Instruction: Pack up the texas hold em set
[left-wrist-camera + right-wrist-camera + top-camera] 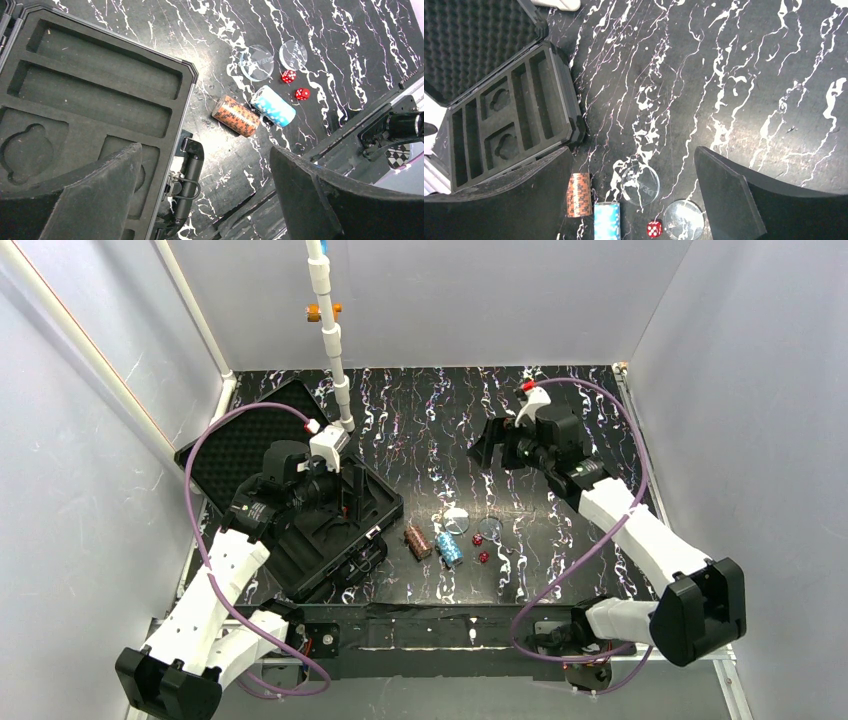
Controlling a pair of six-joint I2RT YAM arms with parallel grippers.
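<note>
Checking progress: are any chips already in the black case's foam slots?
No, the foam slots in the open black hard case are empty; the brown chip stack and blue-white chip stack lie on the table.

Open case [100,85] at the bench's [430,430] left, lid [235,445] lying behind it, two chip stacks [417,541] on their sides just right of it, discs [456,519] behind them, dice [478,539] at their right

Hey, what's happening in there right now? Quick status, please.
Left fingers open, over open case edge. Right fingers open, empty. Brown chip stack, blue-white chip stack, two dice, two clear discs loose on table, none packed. Nothing blocking.
</note>
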